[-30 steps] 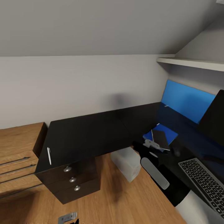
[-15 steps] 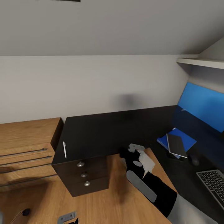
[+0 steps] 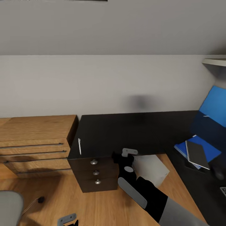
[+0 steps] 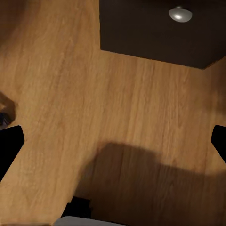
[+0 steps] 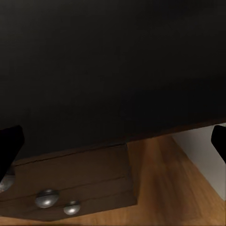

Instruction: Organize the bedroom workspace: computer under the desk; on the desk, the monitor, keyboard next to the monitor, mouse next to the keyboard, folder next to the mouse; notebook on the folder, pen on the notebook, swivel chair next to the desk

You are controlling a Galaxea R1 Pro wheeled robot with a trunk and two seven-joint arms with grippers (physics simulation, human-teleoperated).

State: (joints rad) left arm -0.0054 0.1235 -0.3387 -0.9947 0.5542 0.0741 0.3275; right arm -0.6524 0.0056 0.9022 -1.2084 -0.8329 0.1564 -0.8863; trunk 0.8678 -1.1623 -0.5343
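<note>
Black desk (image 3: 131,130), blue folder (image 3: 209,150), white pen (image 3: 79,146).

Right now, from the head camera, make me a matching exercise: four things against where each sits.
Things:
1. pen
2. notebook
3. computer
4. folder

Places:
A. on the floor under the desk
B. on top of the folder
C. alone near the desk's edge above the drawers
D. flat on the desk, under the notebook

Pairs: 1-C, 2-B, 3-A, 4-D

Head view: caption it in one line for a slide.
Right arm reaches over the black desk toward the pen; notebook already on the folder.
</note>
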